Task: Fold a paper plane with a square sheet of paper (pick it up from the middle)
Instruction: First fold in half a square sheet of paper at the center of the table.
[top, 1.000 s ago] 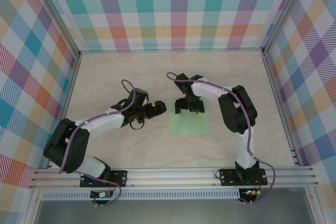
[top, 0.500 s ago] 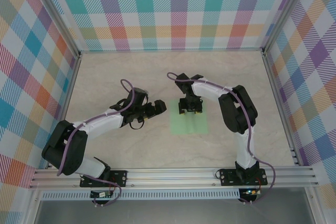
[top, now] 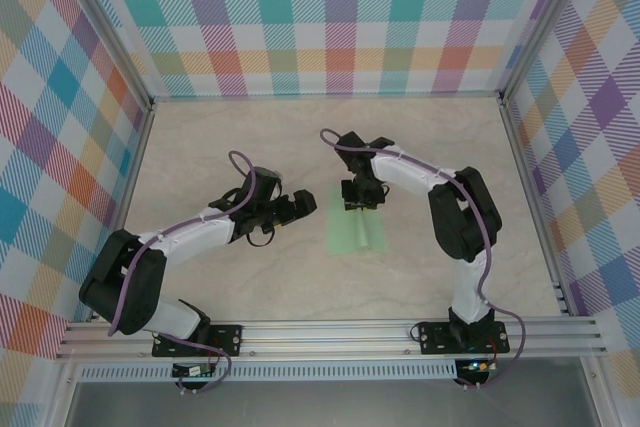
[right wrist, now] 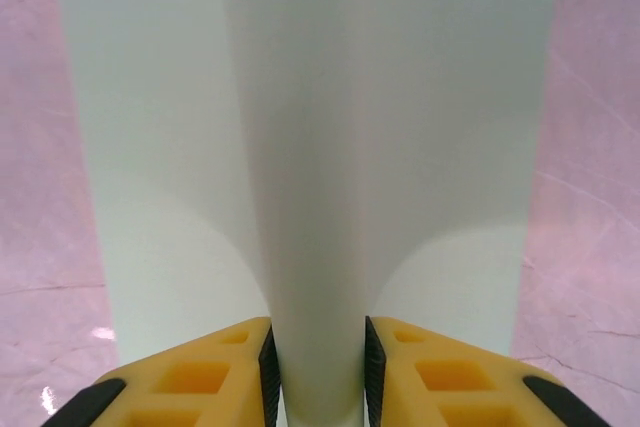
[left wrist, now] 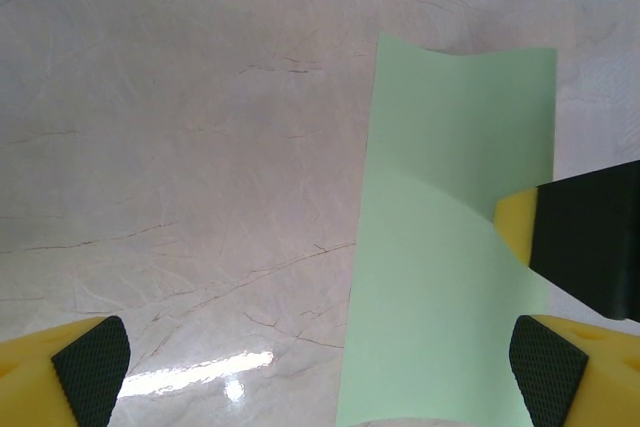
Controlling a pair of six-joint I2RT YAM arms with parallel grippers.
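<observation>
Right gripper (right wrist: 317, 367): the jaws are drawn in against a raised ridge running along the middle of the green paper sheet (right wrist: 310, 147). Both black pads (right wrist: 268, 372) touch the ridge, one on each side, so the sheet is pinched at its centre line. On either side of the ridge the paper curves down and flattens onto the table (top: 250, 147).

In the overhead view the right gripper (top: 360, 202) sits over the far end of the green paper sheet (top: 358, 232), which lies near the middle of the table, its near part showing a raised ridge down the middle.

Left gripper (top: 305, 205): the jaws stand fully apart and hold nothing. It is just to the left of the sheet and apart from it. Its wrist camera shows the sheet's (left wrist: 440, 247) edge lifted in a gentle bow.

Surroundings: pale marbled tabletop, enclosed by plaid walls (top: 320, 17).
</observation>
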